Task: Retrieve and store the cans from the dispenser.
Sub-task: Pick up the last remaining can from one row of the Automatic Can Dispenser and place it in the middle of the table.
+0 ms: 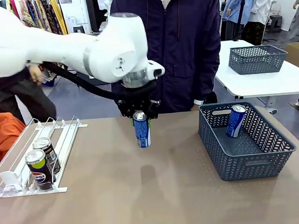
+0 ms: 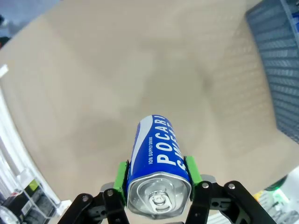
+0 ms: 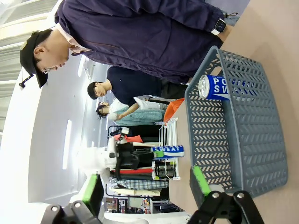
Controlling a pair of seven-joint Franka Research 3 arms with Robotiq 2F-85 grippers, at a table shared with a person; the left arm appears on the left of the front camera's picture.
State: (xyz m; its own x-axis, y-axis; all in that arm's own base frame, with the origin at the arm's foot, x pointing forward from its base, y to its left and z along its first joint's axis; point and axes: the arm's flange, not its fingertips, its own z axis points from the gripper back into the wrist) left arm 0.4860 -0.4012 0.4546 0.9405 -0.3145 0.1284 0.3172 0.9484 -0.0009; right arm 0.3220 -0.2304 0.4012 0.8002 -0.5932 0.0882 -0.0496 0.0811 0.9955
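Above the middle of the bench (image 1: pixel 145 199), the left tool (image 1: pixel 139 115) is clamped on a blue Pocari Sweat can (image 1: pixel 142 129), gripping it near the top with the can upright and its base close to the surface. The left wrist view shows the green pads (image 2: pixel 122 179) pressed on opposite sides of that can (image 2: pixel 159 154), just below its rim. The step in hand looks like setting it down on the open bench, short of the grey mesh basket (image 1: pixel 250 161) at the right, where another blue can (image 1: pixel 236 120) already leans against the far wall. To do it well, keep the can upright, lower it straight to the open bench top, and let go only once the base rests there. The right tool (image 3: pixel 147 184) hangs with its fingers apart, holding nothing, close to the basket, so the left arm should keep clear of it. Two black Pepsi cans (image 1: pixel 39 168) wait at the front stops of the white dispenser (image 1: pixel 69 133) at the left.
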